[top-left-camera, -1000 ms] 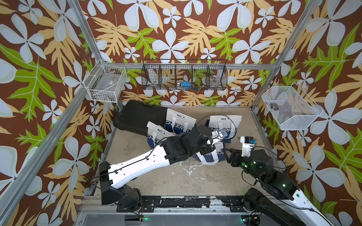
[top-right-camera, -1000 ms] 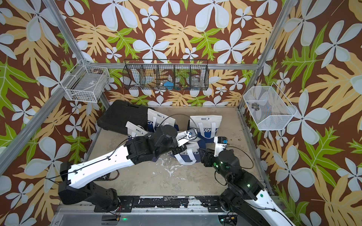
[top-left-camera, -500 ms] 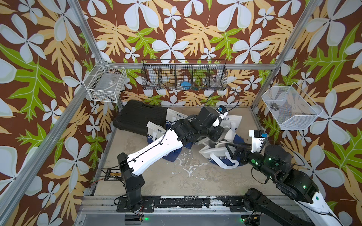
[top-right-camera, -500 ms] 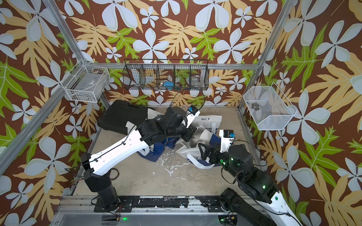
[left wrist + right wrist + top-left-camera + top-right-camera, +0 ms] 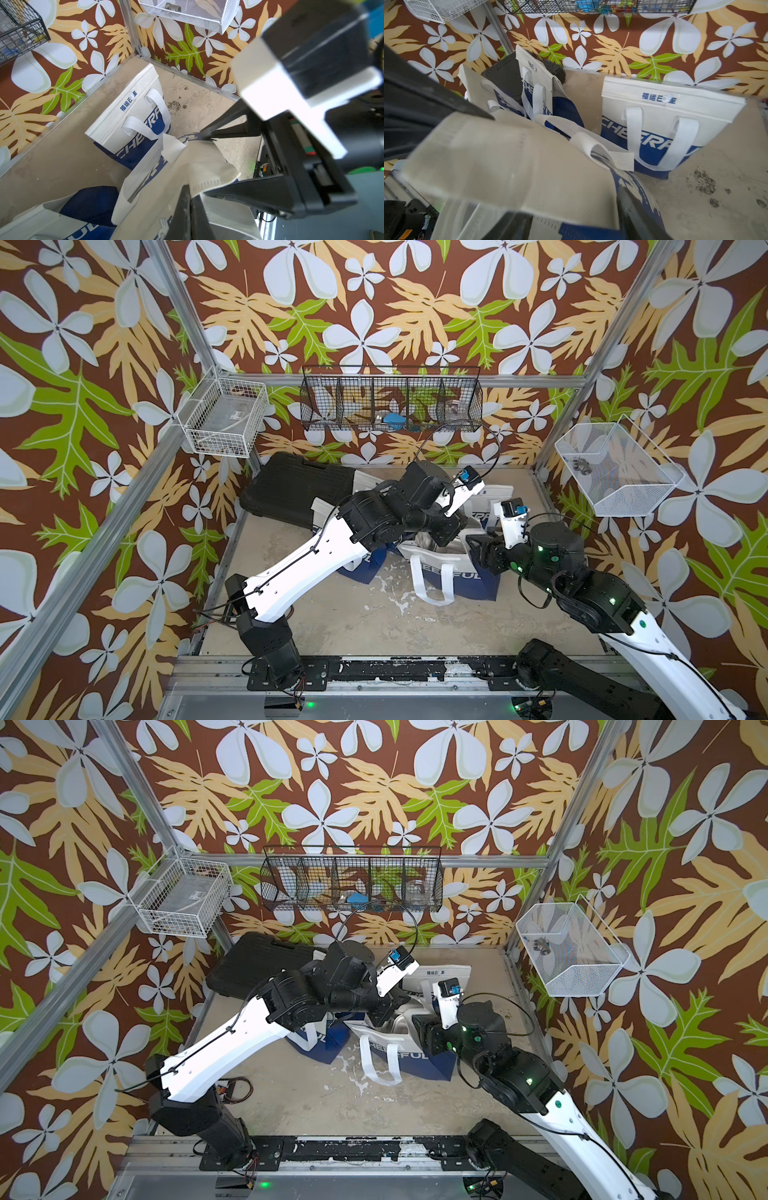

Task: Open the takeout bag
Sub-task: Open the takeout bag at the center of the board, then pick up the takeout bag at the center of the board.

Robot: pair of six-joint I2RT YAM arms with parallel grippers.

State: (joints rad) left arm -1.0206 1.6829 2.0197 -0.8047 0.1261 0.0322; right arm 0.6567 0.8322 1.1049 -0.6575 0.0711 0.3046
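The takeout bag [image 5: 442, 572] [image 5: 397, 1052] is white and blue with white handles. It stands mid-table with its mouth spread, and its silver lining shows. My left gripper [image 5: 451, 531] [image 5: 384, 1013] [image 5: 190, 199] is shut on the bag's far rim. At the bag's right end my right gripper [image 5: 478, 551] [image 5: 419, 1031] [image 5: 571, 218] has its jaws apart, one finger [image 5: 633, 214] on each side of the bag's end wall [image 5: 512, 166]. In the left wrist view the right gripper [image 5: 203, 164] straddles that same white panel.
Another matching bag [image 5: 496, 495] [image 5: 664, 124] lies behind, and a second one [image 5: 359, 568] lies under the left arm. A black case [image 5: 291, 489] sits at the back left. Wire baskets [image 5: 390, 404] hang on the walls.
The bag went from lying flat to standing with its mouth spread. My left gripper stayed shut on its rim. The right arm rose and its jaws widened, and they now straddle the end wall.
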